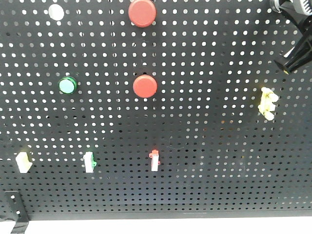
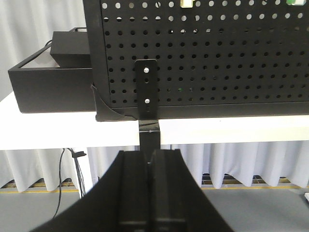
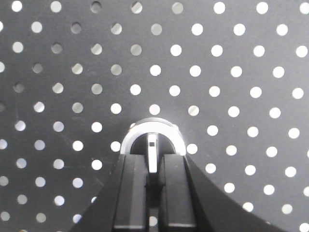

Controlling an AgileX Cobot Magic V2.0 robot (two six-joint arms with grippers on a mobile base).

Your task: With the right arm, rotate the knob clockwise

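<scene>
Against the pegboard [image 3: 234, 92], right hand [image 3: 152, 162] narrowed, fingers [image 3: 133, 188] clamped on the knob [image 3: 152, 126], left hand [image 2: 150, 157] closed empty.

Open pegboard [image 1: 214, 73] fills the centre right of the front view, between the lower red button [image 1: 145, 86] and the yellow switch [image 1: 267, 103]; bare board surrounds the knob [image 3: 153, 133].

Black pegboard [image 1: 219, 170], 2 red buttons [image 1: 145, 86]
</scene>
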